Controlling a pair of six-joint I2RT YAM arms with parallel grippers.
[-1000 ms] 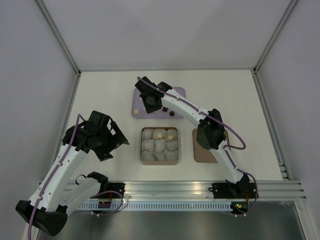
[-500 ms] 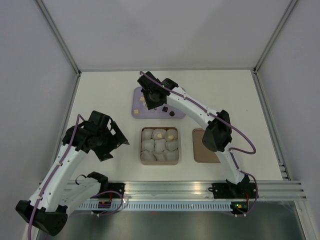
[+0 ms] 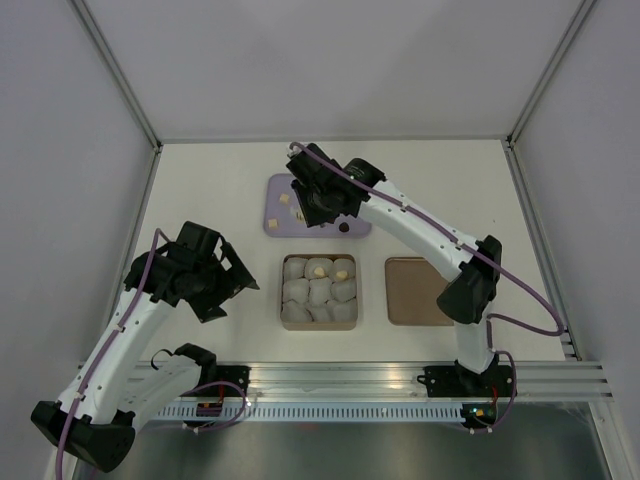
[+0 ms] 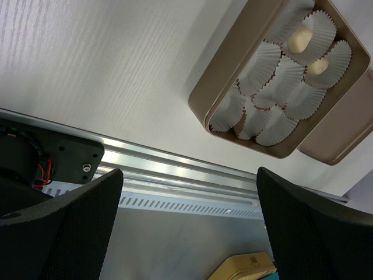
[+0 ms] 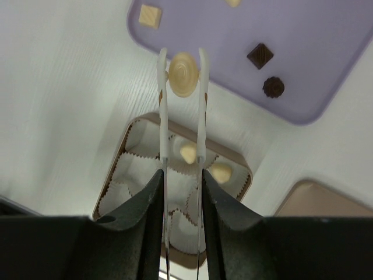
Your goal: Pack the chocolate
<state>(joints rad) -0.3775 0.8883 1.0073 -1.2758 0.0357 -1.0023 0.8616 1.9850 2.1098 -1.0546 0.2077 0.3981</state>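
Note:
My right gripper [image 5: 180, 175] is shut on white tweezers [image 5: 162, 116], and their tips pinch a pale round chocolate [image 5: 183, 74] in the air above the purple tray [image 5: 326, 52]. Tan cubes and two dark pieces [image 5: 260, 55] lie on the tray. The tan box [image 5: 109, 185] of white paper cups holds two pale pieces [image 5: 187, 153]. In the top view the right gripper [image 3: 308, 203] hangs over the tray [image 3: 356, 186], behind the box [image 3: 282, 290]. My left gripper [image 4: 189, 172] is open and empty, left of the box [image 4: 201, 105].
The flat brown lid [image 3: 412, 290] lies right of the box; it also shows in the left wrist view [image 4: 344, 134]. A metal rail [image 3: 330, 378] runs along the near table edge. White walls enclose the table on three sides.
The right arm's elbow has swung out to the right and its wrist has shifted slightly right over the purple tray. The left arm has not moved.

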